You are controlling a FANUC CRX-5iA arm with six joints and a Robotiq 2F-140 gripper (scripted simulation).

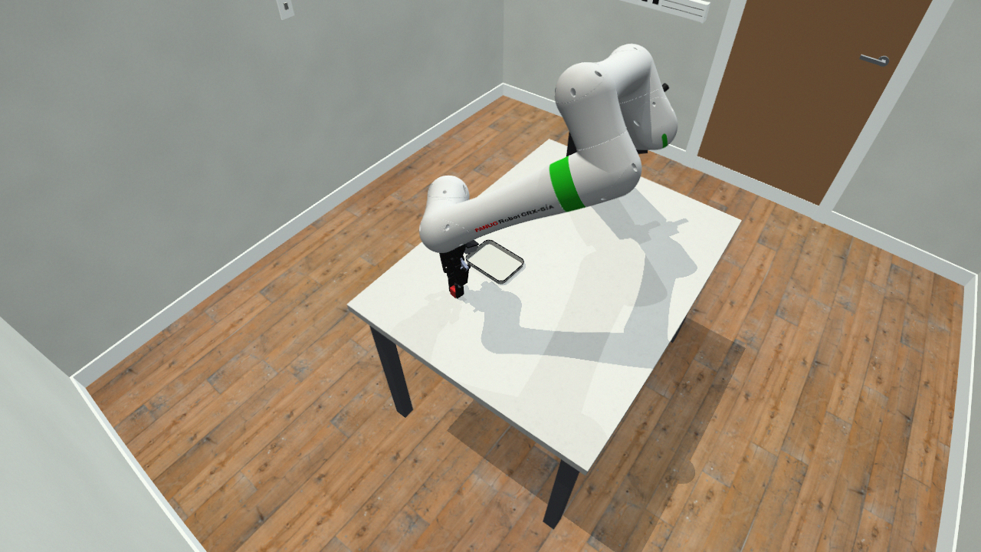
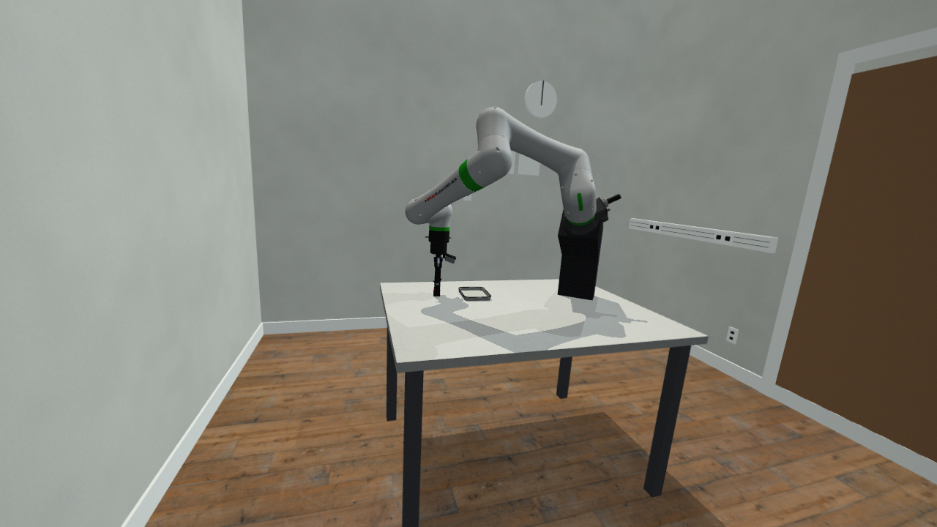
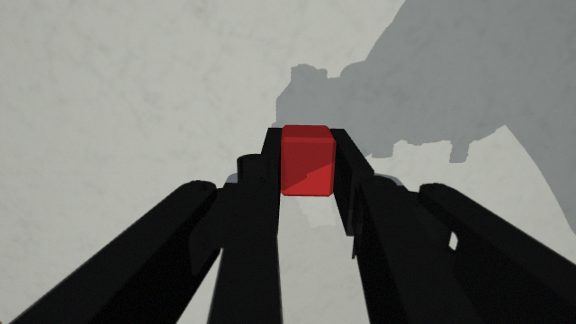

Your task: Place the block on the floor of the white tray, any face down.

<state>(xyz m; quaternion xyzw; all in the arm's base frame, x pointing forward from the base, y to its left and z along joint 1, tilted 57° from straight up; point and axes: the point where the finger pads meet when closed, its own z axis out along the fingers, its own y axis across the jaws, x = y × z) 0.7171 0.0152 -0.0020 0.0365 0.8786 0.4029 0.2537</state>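
The red block (image 3: 308,161) sits between my two black fingers, which press on its left and right faces. My gripper (image 1: 456,290) points straight down at the white table top near its left edge and is shut on the block (image 1: 453,292). In the exterior view the gripper (image 2: 437,288) reaches the table surface just left of the tray. The white tray (image 1: 495,260) with a dark rim lies flat on the table, a short way behind and to the right of the gripper. It also shows in the exterior view (image 2: 474,293). The tray is out of the wrist view.
The arm's black base (image 2: 580,252) stands at the far right of the table. The arm's elbow (image 1: 445,212) is raised high, well away from the tray. The table's left edge (image 1: 384,274) is close to the gripper.
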